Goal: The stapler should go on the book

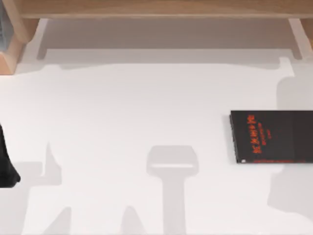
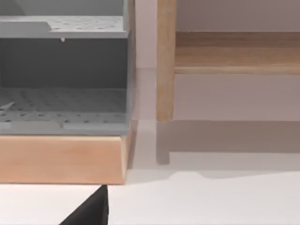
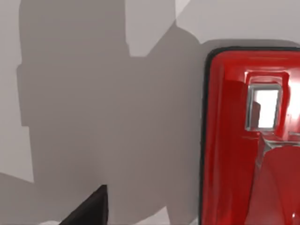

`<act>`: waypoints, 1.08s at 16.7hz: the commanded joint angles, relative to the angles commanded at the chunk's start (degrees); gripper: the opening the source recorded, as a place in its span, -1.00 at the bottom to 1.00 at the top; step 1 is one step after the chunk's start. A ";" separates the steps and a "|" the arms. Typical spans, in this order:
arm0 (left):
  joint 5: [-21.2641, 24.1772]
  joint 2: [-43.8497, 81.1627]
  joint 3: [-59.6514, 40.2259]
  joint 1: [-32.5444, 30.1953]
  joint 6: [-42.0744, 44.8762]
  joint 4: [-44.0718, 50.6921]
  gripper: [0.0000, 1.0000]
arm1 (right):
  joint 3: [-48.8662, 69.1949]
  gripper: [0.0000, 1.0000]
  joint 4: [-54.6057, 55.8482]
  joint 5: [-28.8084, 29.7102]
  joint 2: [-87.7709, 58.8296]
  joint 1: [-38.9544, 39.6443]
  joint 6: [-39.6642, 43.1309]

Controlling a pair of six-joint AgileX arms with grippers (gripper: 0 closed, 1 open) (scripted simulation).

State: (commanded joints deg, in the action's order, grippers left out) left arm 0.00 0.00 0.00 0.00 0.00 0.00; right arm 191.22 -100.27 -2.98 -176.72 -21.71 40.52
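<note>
The white desk (image 1: 122, 107) is being viewed from above, with the black book (image 1: 271, 137) lying flat near its right edge, its red-lettered cover facing up and its right part running out of the picture. A wooden shelf (image 1: 156, 10) is spanning the far side of the desk, and its shadow, along with other grey shadows, is being cast across the white surface. A dark part of the left arm (image 1: 6, 161) is being seen at the left edge of the top view; how far the left claw is open cannot be told. In the left wrist view, a grey perforated rack (image 2: 63, 70) on a wooden base (image 2: 61, 159) is being faced, beside a wooden upright (image 2: 165, 61) of the shelf, and a dark corner of the claw (image 2: 91, 211) is entering the picture. In the right wrist view, the glossy red stapler (image 3: 248, 140) is lying on the desk close below the camera, with a small metal-edged opening in its top; a dark corner of the right claw (image 3: 91, 208) is showing beside it, apart from the stapler. Whether the right claw is open, or holding anything, cannot be told. The stapler is not being seen on the book.
</note>
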 joint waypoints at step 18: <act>0.00 0.00 0.00 0.00 0.00 0.00 1.00 | 0.00 -1.00 0.00 0.00 0.00 0.00 0.00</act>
State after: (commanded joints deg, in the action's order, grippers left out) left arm 0.00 0.00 0.00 0.00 0.00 0.00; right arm 191.22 -100.27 -2.98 -176.72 -21.71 40.52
